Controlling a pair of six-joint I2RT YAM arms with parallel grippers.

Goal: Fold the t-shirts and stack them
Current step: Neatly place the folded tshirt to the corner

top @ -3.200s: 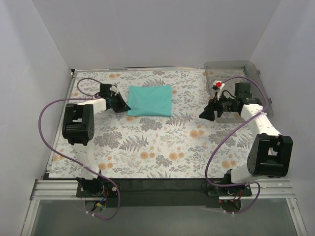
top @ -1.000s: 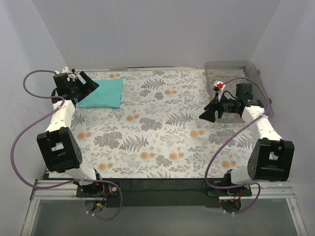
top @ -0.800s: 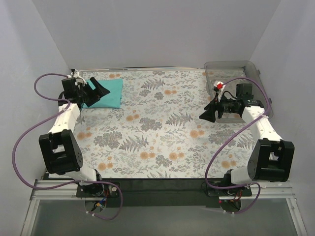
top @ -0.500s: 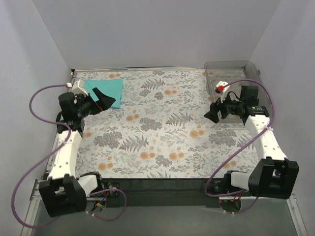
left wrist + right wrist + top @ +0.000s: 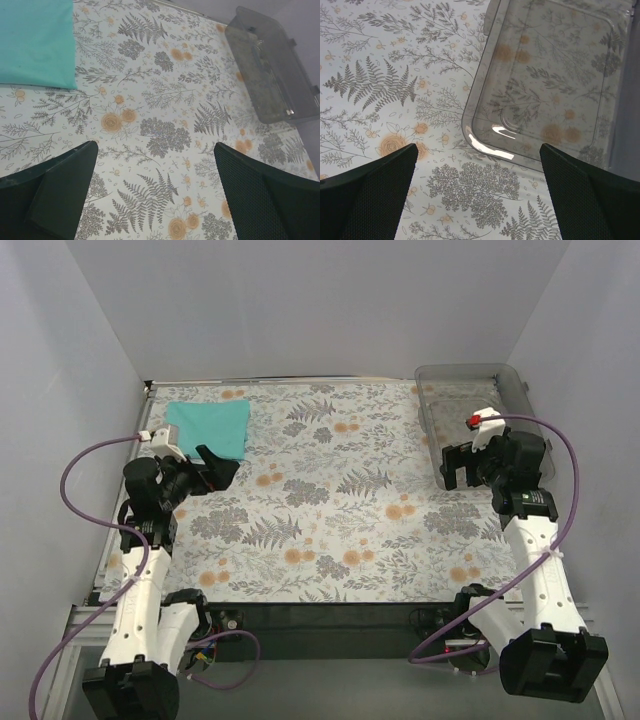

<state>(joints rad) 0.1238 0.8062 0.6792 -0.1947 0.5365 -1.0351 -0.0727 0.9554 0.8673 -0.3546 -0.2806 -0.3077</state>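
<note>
Top external view shows you the floral table cover [image 5: 330,530] filling the workspace, with the clear plastic bin [image 5: 470,369] sitting at 1 o'clock in the far right corner. The t-shirt [image 5: 208,428] lies folded into a flat teal rectangle at 11 o'clock, in the far left corner. Its long axis runs 9 to 3 o'clock, and you cannot tell which way the neck points. In the left wrist view the t-shirt [image 5: 35,40] lies at 10 o'clock, well clear of the fingers.

Your left gripper [image 5: 215,468] hangs just off the shirt's near edge, at its 6 o'clock. Its jaws are spread wide, holding and touching nothing; the left wrist view shows the left gripper [image 5: 155,147] over bare cover. Your right gripper [image 5: 455,465] is likewise spread wide and empty, near the bin's near left corner [image 5: 475,107].

Half a second ago the left fingers overlapped the shirt's near edge; both arms have since risen. About three seconds ago the shirt lay at 12 o'clock, mid-table.
</note>
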